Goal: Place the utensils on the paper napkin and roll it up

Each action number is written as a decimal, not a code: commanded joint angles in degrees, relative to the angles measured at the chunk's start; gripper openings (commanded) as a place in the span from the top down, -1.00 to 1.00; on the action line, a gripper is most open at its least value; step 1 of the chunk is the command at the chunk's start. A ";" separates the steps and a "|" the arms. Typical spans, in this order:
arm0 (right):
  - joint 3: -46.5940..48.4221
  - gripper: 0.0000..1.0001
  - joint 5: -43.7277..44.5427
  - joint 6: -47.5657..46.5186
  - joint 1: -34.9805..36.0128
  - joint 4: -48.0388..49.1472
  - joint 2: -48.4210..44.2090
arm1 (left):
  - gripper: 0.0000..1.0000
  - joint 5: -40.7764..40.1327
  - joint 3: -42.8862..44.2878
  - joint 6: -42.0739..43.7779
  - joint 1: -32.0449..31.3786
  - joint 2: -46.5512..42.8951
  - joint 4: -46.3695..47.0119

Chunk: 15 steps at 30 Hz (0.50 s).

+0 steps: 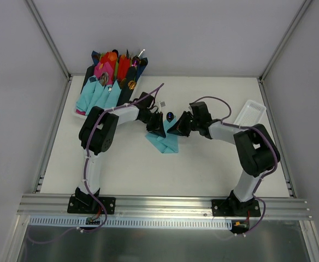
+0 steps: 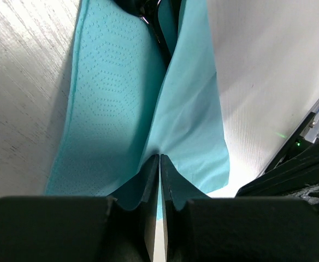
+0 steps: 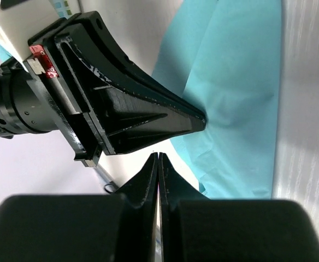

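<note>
The thin teal paper napkin (image 2: 110,109) carries a pattern of small embossed dots in rows. The flat white table (image 2: 17,82) shows a fine brushed grain. At 11 o'clock in the top view, the bundle of rolled napkins (image 1: 109,70) is pink, red, navy and teal. The left gripper (image 2: 159,164) and the right gripper (image 3: 158,161) are plain black.

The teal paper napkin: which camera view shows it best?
The left wrist view: the paper napkin takes up the middle of it, its fold pinched in the left gripper. The top view shows it small and partly hidden; the right wrist view shows only part.

The teal paper napkin (image 1: 164,143) lies mid-table, one fold raised, a spoon (image 1: 169,115) with dark bowl just beyond.
</note>
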 commanded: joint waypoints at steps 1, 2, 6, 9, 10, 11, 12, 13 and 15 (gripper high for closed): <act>3.41 1.00 3.90 -6.91 0.52 -8.70 -0.68 | 0.88 -4.75 0.41 2.54 -0.18 0.87 -2.60; 4.46 1.00 4.78 -7.27 0.61 -9.58 -0.16 | 0.88 -4.75 0.32 2.54 -0.26 0.87 -2.60; 6.84 1.00 6.01 -8.50 0.88 -11.26 2.74 | 0.88 -4.75 0.41 2.63 -0.26 0.60 -2.69; 7.63 1.00 7.42 -9.38 1.05 -12.14 4.85 | 0.88 -4.75 0.50 2.72 -0.18 0.69 -2.69; 7.90 1.00 7.60 -9.64 1.05 -12.23 5.81 | 0.88 -4.75 0.41 2.72 -0.18 0.60 -2.69; 7.99 1.00 7.60 -10.08 1.14 -12.31 6.35 | 0.88 -4.75 0.41 2.72 -0.26 0.69 -2.61; 8.16 1.00 7.51 -10.17 1.05 -12.31 6.79 | 0.88 -4.75 0.41 2.72 -0.18 0.60 -2.60; 8.16 1.00 7.51 -10.26 1.14 -12.31 7.31 | 0.88 -4.84 0.41 2.72 -0.26 0.69 -2.69; 8.16 1.00 7.60 -10.61 1.05 -12.23 8.28 | 0.88 -4.84 0.41 2.89 -0.26 0.69 -2.69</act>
